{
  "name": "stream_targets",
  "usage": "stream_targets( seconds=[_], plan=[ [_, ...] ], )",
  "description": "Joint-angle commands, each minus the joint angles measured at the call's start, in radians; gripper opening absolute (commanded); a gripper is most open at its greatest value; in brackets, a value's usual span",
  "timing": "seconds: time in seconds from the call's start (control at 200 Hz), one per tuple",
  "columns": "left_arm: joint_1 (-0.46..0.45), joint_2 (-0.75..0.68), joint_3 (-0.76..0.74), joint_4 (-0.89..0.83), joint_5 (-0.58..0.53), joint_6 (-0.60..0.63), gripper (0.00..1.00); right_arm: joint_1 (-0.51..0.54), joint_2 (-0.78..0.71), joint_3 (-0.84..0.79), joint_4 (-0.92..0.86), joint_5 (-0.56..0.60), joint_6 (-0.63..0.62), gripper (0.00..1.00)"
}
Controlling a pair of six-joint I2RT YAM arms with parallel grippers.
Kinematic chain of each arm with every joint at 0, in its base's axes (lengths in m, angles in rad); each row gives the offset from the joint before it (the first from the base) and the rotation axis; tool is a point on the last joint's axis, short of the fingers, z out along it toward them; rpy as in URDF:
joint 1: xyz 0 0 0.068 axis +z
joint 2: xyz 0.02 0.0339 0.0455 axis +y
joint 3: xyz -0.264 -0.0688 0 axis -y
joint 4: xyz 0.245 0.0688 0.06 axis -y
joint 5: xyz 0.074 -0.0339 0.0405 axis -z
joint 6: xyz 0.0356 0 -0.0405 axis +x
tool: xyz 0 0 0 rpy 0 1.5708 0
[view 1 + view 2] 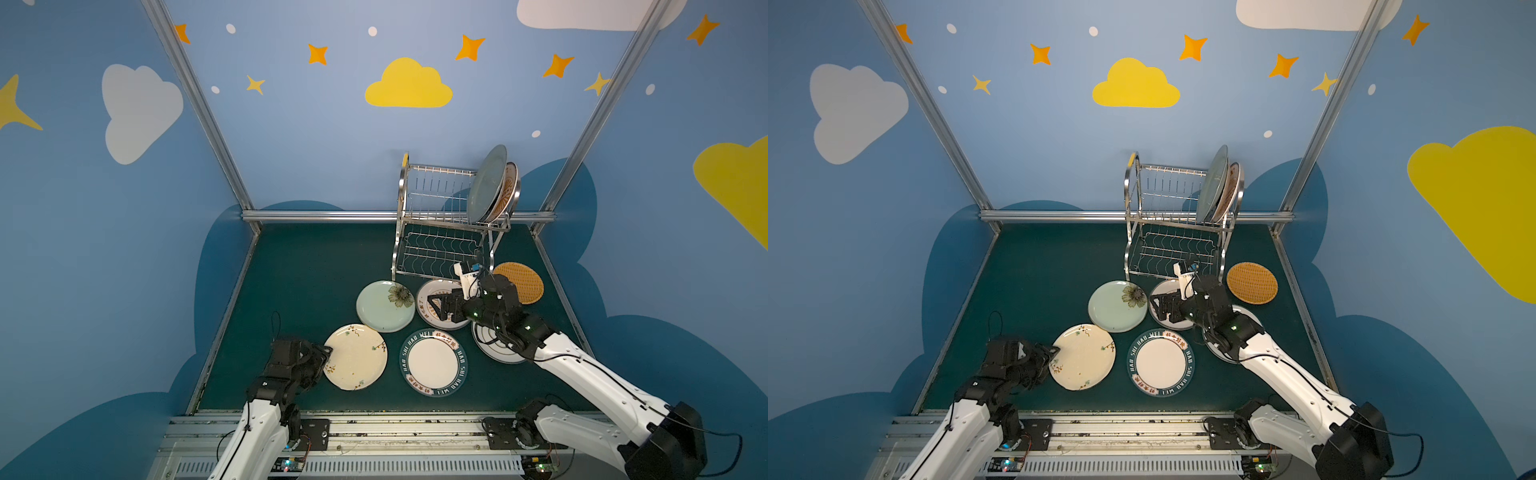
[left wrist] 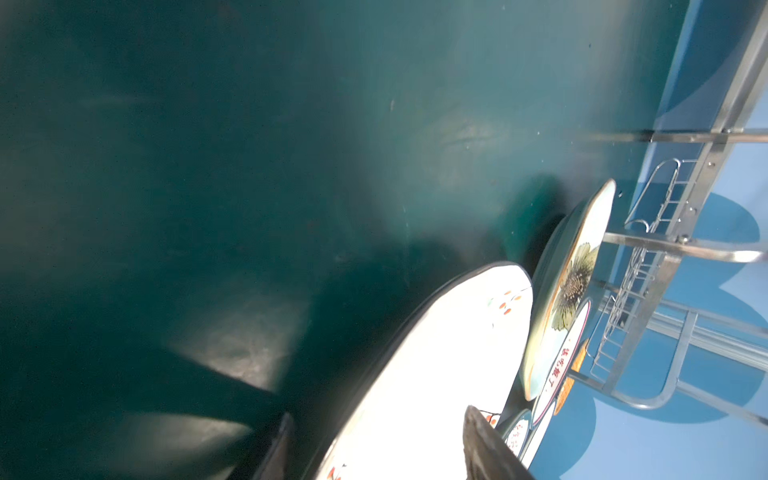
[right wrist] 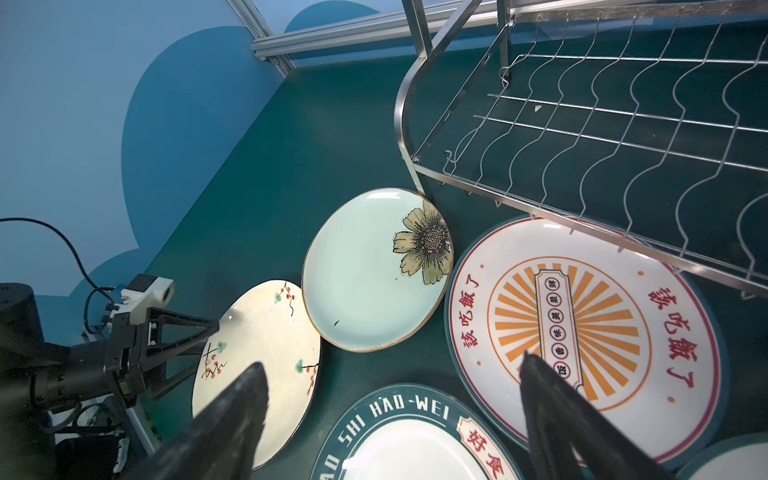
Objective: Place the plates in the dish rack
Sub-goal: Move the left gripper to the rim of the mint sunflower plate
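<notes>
The dish rack (image 1: 440, 168) stands at the back, with two plates upright at the right end of its upper tier, a grey-green one (image 1: 486, 187) in front. On the mat lie a cream blossom plate (image 1: 357, 357), a pale green flower plate (image 1: 384, 305), a teal lettered plate (image 1: 433, 361), a sunburst plate (image 3: 582, 316) and an orange woven plate (image 1: 523, 282). My left gripper (image 1: 328, 353) straddles the cream plate's (image 2: 436, 353) left rim, one finger over it, one beside it with a gap. My right gripper (image 3: 390, 361) hovers open over the sunburst and lettered plates, holding nothing.
A white plate with dark rings (image 1: 490, 345) lies partly under my right arm. The green mat (image 1: 299, 282) is bare on the left. Metal frame rails (image 1: 324, 216) and blue walls close in the back and sides. The rack's lower wavy shelf (image 3: 602, 124) holds nothing.
</notes>
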Motion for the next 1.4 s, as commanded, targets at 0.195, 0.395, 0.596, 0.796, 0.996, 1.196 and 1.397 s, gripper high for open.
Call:
stream_targets(
  seconds=[0.195,0.395,0.596,0.796,0.996,1.196,1.397],
  plan=[
    [-0.01,-0.035,-0.071,0.022,0.077,-0.012,0.54,-0.003,0.005,-0.009,0.018,-0.01,0.015,0.92],
    [-0.008,-0.045,-0.081,-0.011,0.033,0.005,0.5,-0.006,0.004,-0.01,0.017,-0.013,0.025,0.92],
    [-0.01,-0.045,-0.037,-0.112,-0.059,0.017,0.61,-0.011,0.005,-0.008,0.015,-0.015,0.031,0.92],
    [-0.009,-0.029,0.086,-0.114,-0.252,0.014,0.82,-0.013,0.012,-0.009,0.016,-0.021,0.032,0.92],
    [-0.004,0.369,0.332,0.088,-0.121,0.192,0.93,-0.015,0.006,-0.013,0.025,-0.039,0.028,0.92],
    [0.013,0.852,0.724,0.007,0.139,0.464,0.9,-0.019,0.007,-0.035,0.062,-0.046,0.021,0.92],
    [0.029,1.168,0.963,0.001,0.38,0.613,0.82,-0.026,-0.011,-0.054,0.085,-0.054,0.017,0.92]
  ],
)
